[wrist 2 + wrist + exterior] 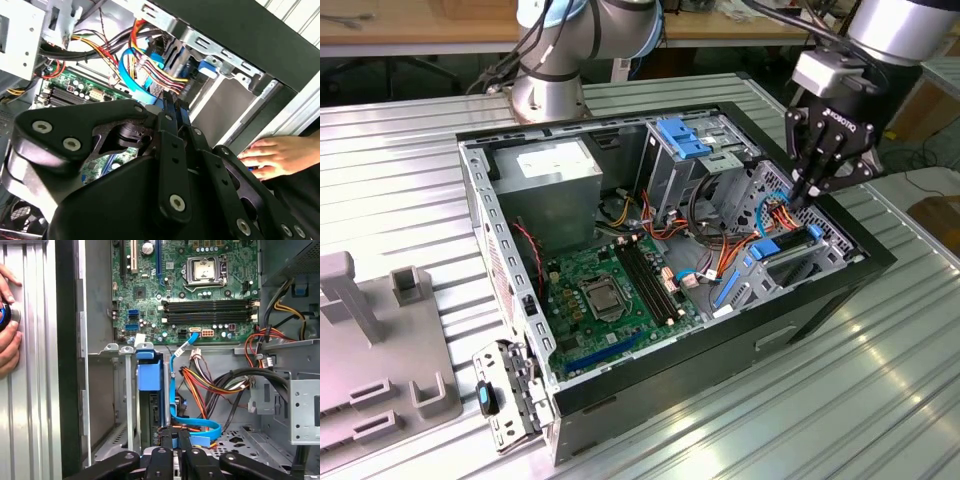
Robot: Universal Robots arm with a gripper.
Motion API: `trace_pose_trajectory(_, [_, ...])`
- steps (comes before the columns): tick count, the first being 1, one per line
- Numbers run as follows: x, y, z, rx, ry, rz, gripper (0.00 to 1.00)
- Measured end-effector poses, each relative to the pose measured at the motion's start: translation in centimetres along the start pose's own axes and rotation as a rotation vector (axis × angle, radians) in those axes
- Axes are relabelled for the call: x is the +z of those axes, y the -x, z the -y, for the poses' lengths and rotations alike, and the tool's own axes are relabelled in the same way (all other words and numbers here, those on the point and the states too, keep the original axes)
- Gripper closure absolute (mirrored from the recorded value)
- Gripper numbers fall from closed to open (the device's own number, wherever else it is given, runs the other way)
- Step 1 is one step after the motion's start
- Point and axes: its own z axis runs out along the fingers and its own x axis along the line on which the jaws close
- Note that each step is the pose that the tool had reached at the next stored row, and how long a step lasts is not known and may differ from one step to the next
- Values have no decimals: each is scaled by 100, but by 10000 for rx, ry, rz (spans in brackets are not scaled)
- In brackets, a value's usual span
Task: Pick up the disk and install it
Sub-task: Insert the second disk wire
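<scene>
among orange and blue cables (200, 385), gripper (172, 440) beside disk (150, 375).

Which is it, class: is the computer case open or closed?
Open. The computer case has no side cover in the exterior view, and its motherboard and cables lie exposed.

The gripper (807, 190) hangs inside the computer case (840, 290), just above the drive bay (790, 250). The cable bundle (215, 385) lies beside it, the motherboard (195, 290) beyond. A hand (277, 156) rests outside the case wall.
</scene>
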Motion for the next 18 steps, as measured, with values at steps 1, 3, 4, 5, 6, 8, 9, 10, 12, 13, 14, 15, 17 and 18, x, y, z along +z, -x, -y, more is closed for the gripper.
trace_pose_trajectory(1, [9,-27,-1,-1,1,43,84])
trace_pose_trajectory(3, [22,-65,-13,-3,4,196,84])
trace_pose_trajectory(4, [30,-90,-31,-14,8,481,84])
trace_pose_trajectory(5, [46,-129,-45,-31,-24,602,84])
trace_pose_trajectory(6, [55,-159,-50,-42,-119,605,84])
trace_pose_trajectory(8, [106,-216,-128,-94,-433,641,84])
trace_pose_trajectory(9, [122,-227,-147,-109,-484,643,84])
trace_pose_trajectory(10, [130,-232,-159,-118,-509,644,84])
trace_pose_trajectory(12, [165,-237,-210,-172,-648,648,84])
trace_pose_trajectory(13, [173,-236,-221,-190,-721,651,84])
trace_pose_trajectory(14, [180,-236,-228,-215,-811,655,84])
trace_pose_trajectory(15, [182,-237,-233,-233,-896,655,84])
trace_pose_trajectory(17, [182,-236,-233,-233,-916,657,84])
trace_pose_trajectory(18, [183,-236,-234,-233,-916,658,84])
